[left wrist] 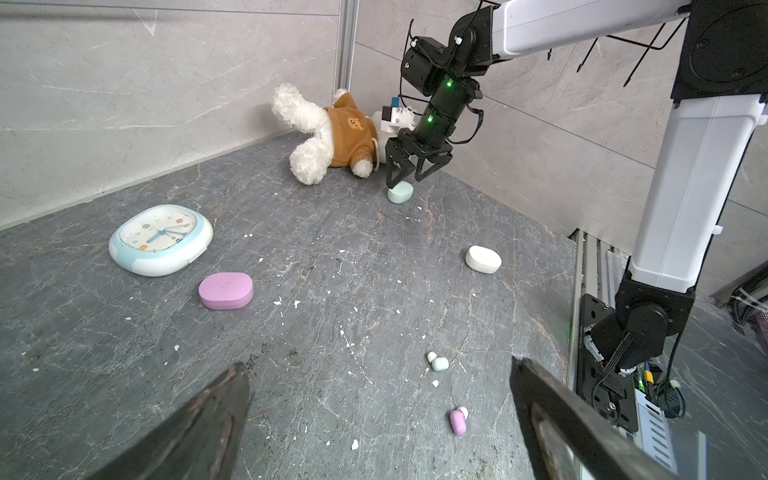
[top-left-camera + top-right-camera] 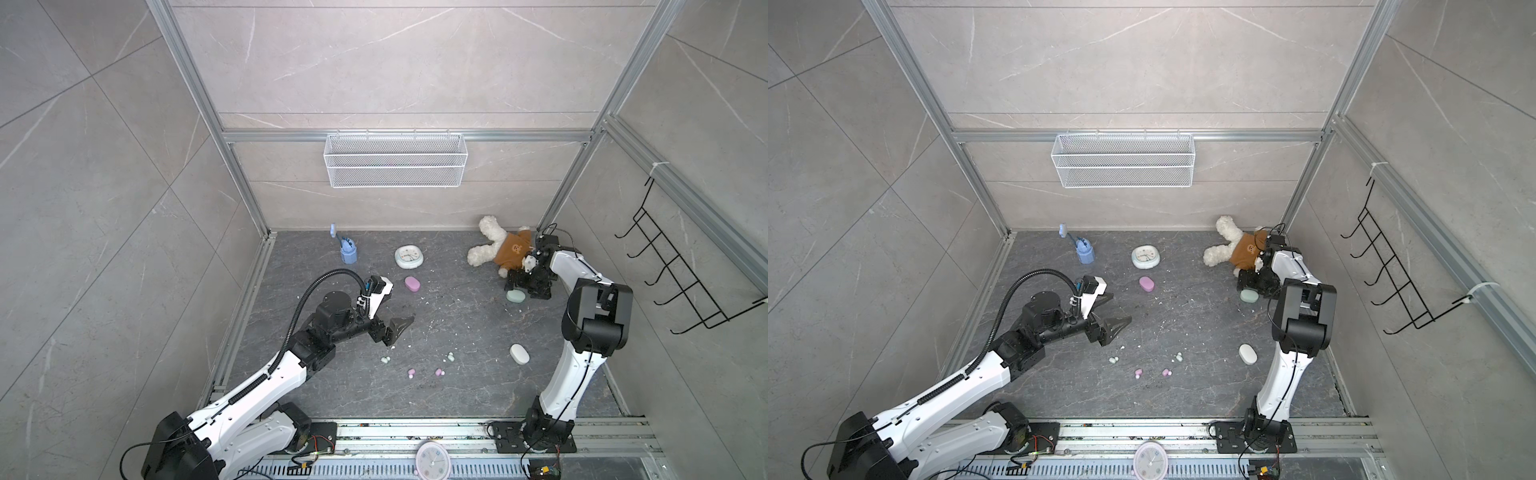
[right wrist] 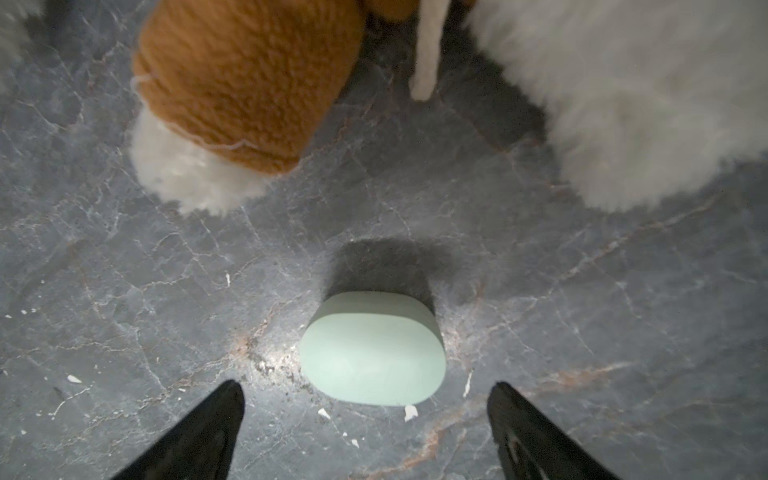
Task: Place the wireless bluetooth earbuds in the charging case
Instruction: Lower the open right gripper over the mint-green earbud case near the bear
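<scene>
mint case (image 3: 372, 357) closed, green earbud (image 1: 439, 363) outside

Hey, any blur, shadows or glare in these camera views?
Right wrist view: plush toy blurred, mint case sharp with a dark shadow beside it. Left wrist view: near jaws out of focus. Both top views: even light, no glare.

earbuds (image 1: 439, 364) — loose on floor | mint case (image 3: 372, 349) — closed, flat
</scene>
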{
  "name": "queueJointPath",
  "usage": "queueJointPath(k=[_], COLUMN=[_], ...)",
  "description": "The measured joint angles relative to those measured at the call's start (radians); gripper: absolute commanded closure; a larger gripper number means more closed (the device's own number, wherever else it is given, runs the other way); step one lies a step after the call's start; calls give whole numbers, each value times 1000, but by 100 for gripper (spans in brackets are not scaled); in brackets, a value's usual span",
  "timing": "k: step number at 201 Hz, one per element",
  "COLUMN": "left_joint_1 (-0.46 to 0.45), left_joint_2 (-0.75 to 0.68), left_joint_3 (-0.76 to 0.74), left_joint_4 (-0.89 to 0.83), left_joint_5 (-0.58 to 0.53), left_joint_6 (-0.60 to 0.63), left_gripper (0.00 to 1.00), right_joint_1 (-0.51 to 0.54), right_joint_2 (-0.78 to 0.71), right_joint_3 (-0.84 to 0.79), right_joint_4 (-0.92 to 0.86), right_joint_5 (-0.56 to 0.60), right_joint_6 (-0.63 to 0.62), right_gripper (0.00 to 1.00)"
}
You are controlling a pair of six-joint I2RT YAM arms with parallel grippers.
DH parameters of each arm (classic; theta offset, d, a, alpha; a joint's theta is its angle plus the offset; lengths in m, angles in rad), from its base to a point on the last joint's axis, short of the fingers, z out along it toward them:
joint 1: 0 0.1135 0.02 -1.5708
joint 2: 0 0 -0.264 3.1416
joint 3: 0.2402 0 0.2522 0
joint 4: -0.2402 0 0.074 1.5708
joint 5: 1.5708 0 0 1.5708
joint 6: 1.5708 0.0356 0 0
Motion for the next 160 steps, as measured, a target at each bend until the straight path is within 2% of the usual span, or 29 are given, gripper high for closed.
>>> queueJointPath(k=[101,160], left_joint_1=[0,0], left_joint_2=[0,0], left_joint_3=[0,0], left_joint_4=[0,0], left_joint_5=[0,0], left_joint_6=[0,0], left_gripper=[0,0], right_joint_1=[38,48], right_joint_2=[53,81], right_joint_3=[22,35], right_joint_4=[-13,-32], right_joint_5=[69,98], right_joint_6=[-12,-11], right_gripper=[21,32])
